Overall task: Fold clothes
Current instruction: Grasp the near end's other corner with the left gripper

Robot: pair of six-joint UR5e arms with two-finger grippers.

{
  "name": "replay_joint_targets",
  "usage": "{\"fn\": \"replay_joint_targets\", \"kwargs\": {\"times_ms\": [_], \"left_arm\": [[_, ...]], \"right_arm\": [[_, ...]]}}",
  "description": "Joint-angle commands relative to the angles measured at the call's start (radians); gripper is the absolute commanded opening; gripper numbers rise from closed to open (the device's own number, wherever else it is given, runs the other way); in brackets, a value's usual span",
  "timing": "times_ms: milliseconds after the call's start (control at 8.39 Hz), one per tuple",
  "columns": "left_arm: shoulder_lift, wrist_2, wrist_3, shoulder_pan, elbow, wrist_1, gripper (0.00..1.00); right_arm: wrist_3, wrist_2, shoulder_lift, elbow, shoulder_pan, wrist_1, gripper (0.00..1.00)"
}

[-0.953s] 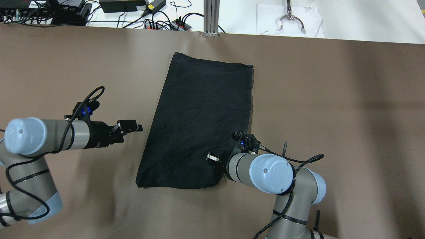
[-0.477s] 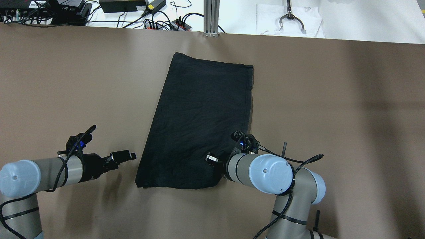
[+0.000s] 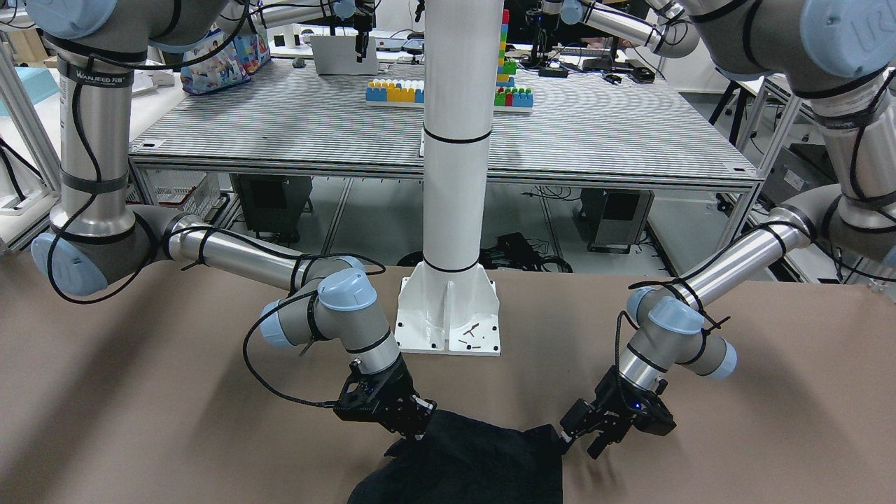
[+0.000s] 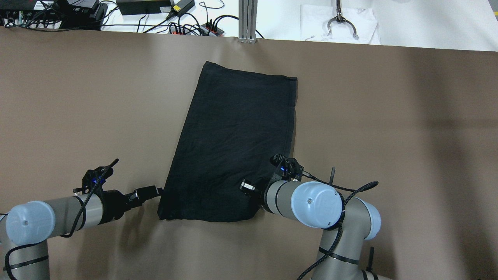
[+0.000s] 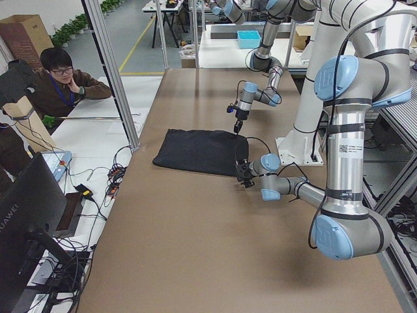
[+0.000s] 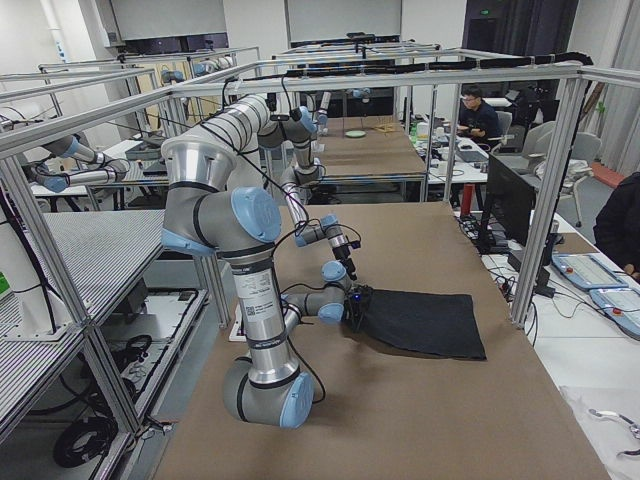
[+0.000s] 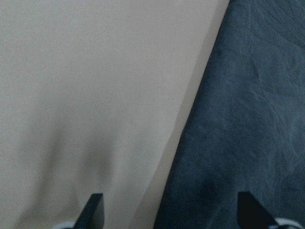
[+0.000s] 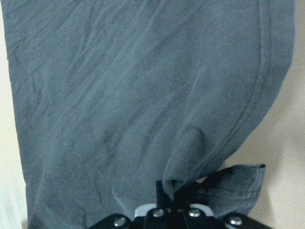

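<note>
The brown worktop [image 4: 389, 136] fills the overhead frame. The black garment [image 4: 233, 144] lies spread flat at its centre, a long tapered panel running from the upper middle to the lower middle and leaning toward the lower left. A stitched hem runs down its right-hand edge in that view.

My right arm [image 4: 315, 202] enters from the lower right of the overhead frame and bends in over the garment's lower right corner. My left arm [image 4: 58, 214] lies low across the lower left, pointing at the cloth's edge just above its lower left corner.

My right fingers [image 8: 174, 200] are clenched on the garment. At the bottom centre of the right wrist view, a small ridge of fabric is pinched and raised between them, and the hemmed corner curls out to the lower right.

My left fingers [image 4: 155, 191] are spread apart and grasp nothing. In the left wrist view one tip sits at the lower left over bare worktop and the other at the lower right over the cloth, so the garment's edge runs up the frame between them. Whether either tip touches the fabric, I cannot tell.

In the front-facing view both sets of fingers sit low at the bottom centre, one at each corner of the cloth's upper edge there.
</note>
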Motion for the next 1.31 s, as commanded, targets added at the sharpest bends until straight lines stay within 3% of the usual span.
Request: {"fn": "replay_joint_targets", "kwargs": {"times_ms": [0, 715, 834, 953, 1191], "left_arm": [[-0.004, 0.049, 0.000, 0.048, -0.002, 0.004, 1.00], [-0.032, 0.106, 0.000, 0.102, -0.022, 0.076, 0.97], [-0.038, 0.104, 0.000, 0.099, -0.020, 0.076, 0.90], [-0.050, 0.106, 0.000, 0.102, -0.008, 0.078, 0.74], [-0.076, 0.109, 0.000, 0.099, -0.003, 0.079, 0.00]], "right_arm": [[0.001, -0.001, -0.001, 0.002, -0.003, 0.000, 0.00], [0.002, 0.000, -0.010, 0.014, -0.001, 0.002, 0.00], [0.002, -0.001, -0.007, 0.016, -0.001, 0.002, 0.00], [0.002, -0.001, -0.012, 0.019, -0.001, 0.000, 0.00], [0.002, -0.001, -0.019, 0.019, -0.001, 0.001, 0.00]]}}
